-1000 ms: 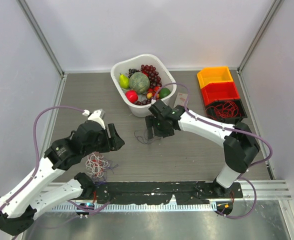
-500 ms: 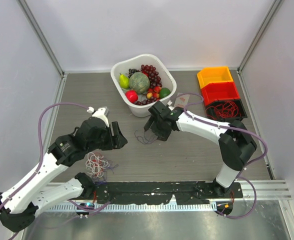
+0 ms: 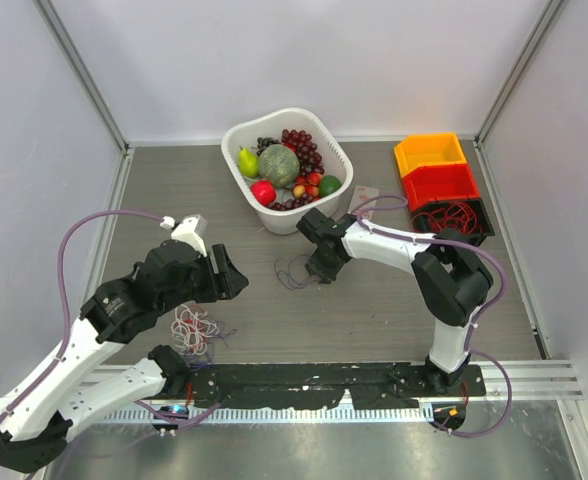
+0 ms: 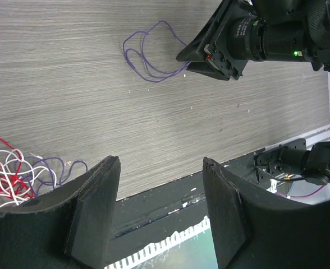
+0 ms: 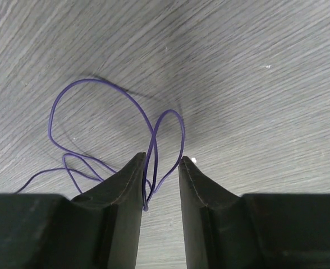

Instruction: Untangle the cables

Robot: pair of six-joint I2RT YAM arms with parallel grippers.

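Bright, even light falls from overhead, so the white basket (image 3: 286, 170) throws only a soft shadow hugging its base on the counter (image 3: 374, 310). The top view is sharp throughout, with a dull sheen on the steel strip (image 3: 374, 455) (well nearer the camera than the basket). In the wrist views the jaws of the left gripper (image 4: 160, 161) and right gripper (image 5: 160, 162) loom dark and slightly soft, while the purple cable (image 5: 97, 106) is crisp above its faint shadow.

cable bunch (image 3: 192, 328): near-left; loose cable (image 3: 294, 272): before basket (image 3: 277, 218); bins (image 3: 429, 152): far-right
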